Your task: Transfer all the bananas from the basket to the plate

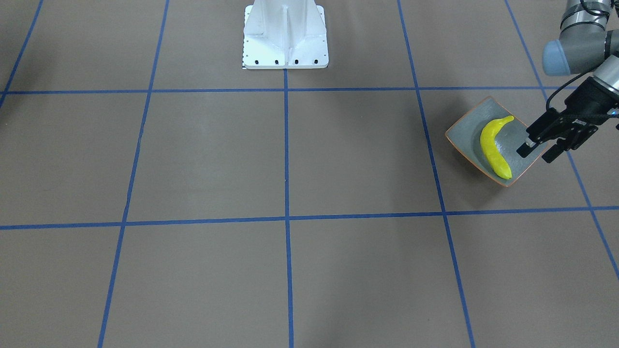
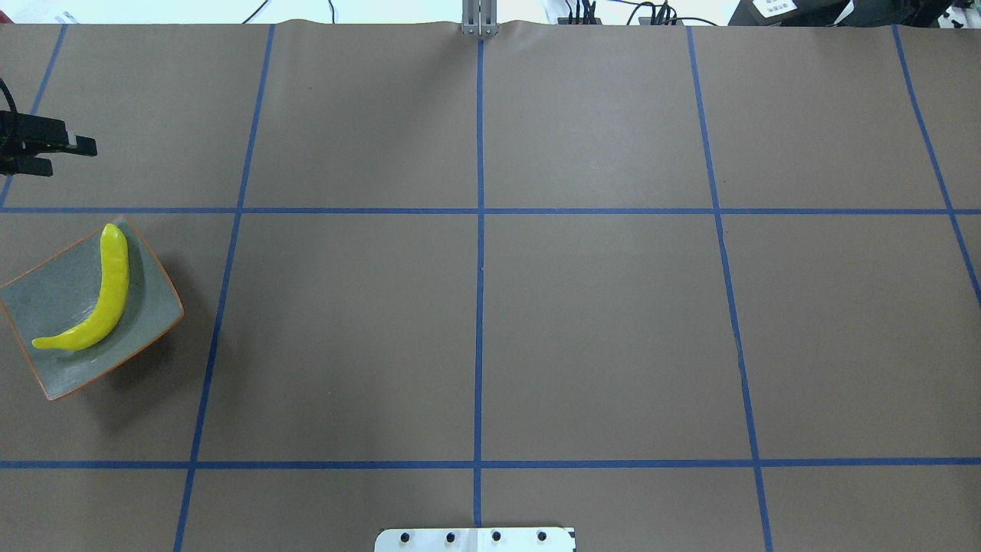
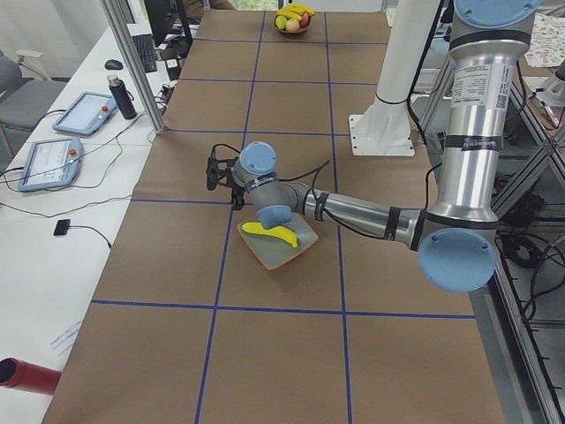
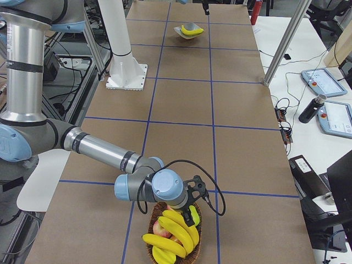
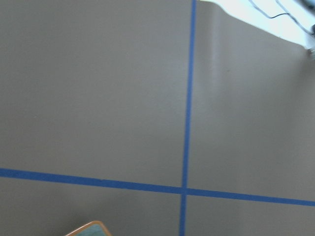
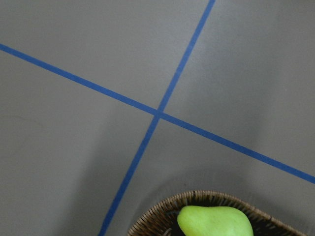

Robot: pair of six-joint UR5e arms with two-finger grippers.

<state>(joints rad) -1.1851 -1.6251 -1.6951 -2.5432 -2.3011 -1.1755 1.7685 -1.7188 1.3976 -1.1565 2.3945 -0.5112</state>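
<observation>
One yellow banana [image 2: 107, 295] lies across the grey-green plate [image 2: 54, 299] at the table's left end; both also show in the front view, banana [image 1: 493, 147] on plate [image 1: 464, 133]. My left gripper [image 1: 536, 153] is open and empty, raised just beside the plate's edge, apart from the banana; overhead it [image 2: 70, 156] sits beyond the plate's far corner. At the table's right end, a wicker basket [image 4: 199, 219] holds several bananas [image 4: 176, 234]. My right gripper [image 4: 191, 213] hangs right over them; it is open.
The basket also holds a green pear [image 6: 214, 223] and a reddish fruit [image 4: 161, 225]; its rim [image 6: 197, 196] shows in the right wrist view. The white robot base [image 1: 285, 36] stands mid-table. Blue tape lines grid the brown table.
</observation>
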